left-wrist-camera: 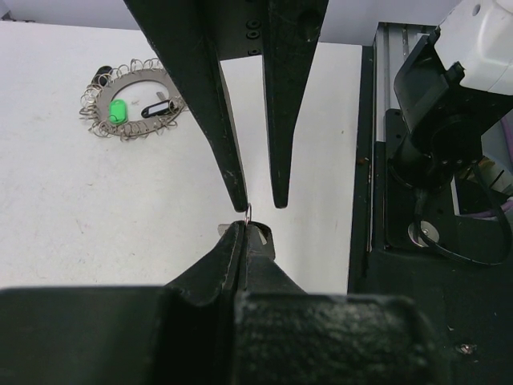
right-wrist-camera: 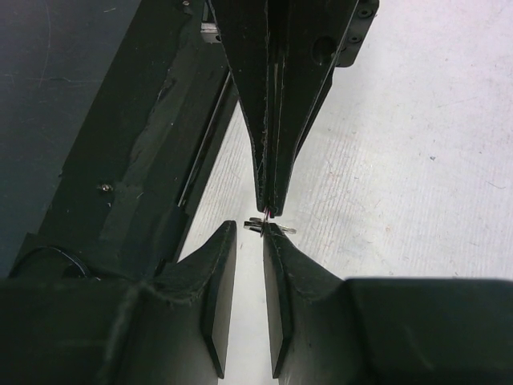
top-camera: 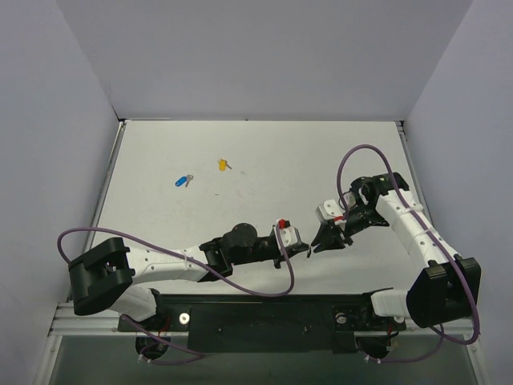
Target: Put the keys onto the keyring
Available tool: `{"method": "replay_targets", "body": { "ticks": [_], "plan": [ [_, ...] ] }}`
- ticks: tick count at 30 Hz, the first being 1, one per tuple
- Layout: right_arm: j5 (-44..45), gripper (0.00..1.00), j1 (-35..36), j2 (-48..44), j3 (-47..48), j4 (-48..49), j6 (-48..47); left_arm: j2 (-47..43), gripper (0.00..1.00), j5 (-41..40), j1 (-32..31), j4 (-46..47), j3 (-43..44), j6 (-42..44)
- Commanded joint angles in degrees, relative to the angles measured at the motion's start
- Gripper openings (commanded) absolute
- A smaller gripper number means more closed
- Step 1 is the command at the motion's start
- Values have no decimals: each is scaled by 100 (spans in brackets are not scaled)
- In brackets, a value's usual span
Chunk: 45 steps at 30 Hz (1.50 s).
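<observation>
Left wrist, left gripper (left-wrist-camera: 245, 233) clamping keyring (left-wrist-camera: 248, 213), right gripper (left-wrist-camera: 259, 200) parted opposite

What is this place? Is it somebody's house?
Probably a robot lab booth, not a house: a left arm and right arm fixed at a white table, blank walls all round.

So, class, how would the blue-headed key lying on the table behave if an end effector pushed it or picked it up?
The blue key looks tiny beside the left end effector, so it is probably light and would skid over the smooth table when nudged. Lying flat, it seems unlikely to roll, but pinching it up may be fiddly.
</observation>
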Motion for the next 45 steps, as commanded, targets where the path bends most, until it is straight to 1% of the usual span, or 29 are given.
{"method": "replay_targets", "body": {
  "ticks": [1, 6, 9, 11, 18, 19, 20, 25, 27, 28, 30, 32, 36, 39, 42, 45],
  "plan": [
    [-294, 16, 54, 67, 29, -1295, -182, -24, 0, 96, -33, 392, 83, -88],
    [-294, 15, 71, 94, 37, -1278, -173, -24, 0, 114, -33, 445, 92, -105],
    [-294, 9, 71, 111, 55, -1278, -155, -24, 0, 123, -33, 454, 84, -131],
    [-285, 8, 80, 129, 64, -1278, -146, -24, 0, 123, -33, 471, 66, -158],
    [-294, 7, 80, 155, 64, -1278, -146, -6, 0, 158, -42, 576, 40, -219],
    [-294, 5, 80, 155, 73, -1278, -138, -6, 0, 149, -50, 577, 31, -219],
    [-294, 0, 89, 155, 73, -1286, -120, -15, 0, 149, -50, 585, 39, -219],
    [-277, 0, 89, 102, 90, -1322, -138, -24, 0, 140, -68, 620, -4, -219],
    [-251, 0, 80, 85, 90, -1357, -181, -85, 6, 114, -68, 664, -74, -219],
    [-250, 0, 80, 93, 90, -1383, -234, -120, 23, 70, -68, 682, -144, -219],
    [-206, 0, 80, 85, 90, -1436, -330, -278, 36, -26, -68, 778, -328, -378],
    [-197, 0, 80, 85, 64, -1471, -383, -471, 44, -132, -68, 823, -504, -378],
    [-136, 0, 89, 111, 29, -1533, -541, -858, 47, -246, -59, 700, -812, -343],
    [-101, 0, 89, 102, -15, -1532, -629, -1043, 47, -282, -59, 708, -971, -316],
    [-13, 0, 106, 111, -42, -1533, -700, -1017, 48, -273, -59, 840, -971, -360],
    [75, 0, 150, 137, -24, -1541, -674, -798, 47, -168, -59, 875, -744, -369]
  ]
}}
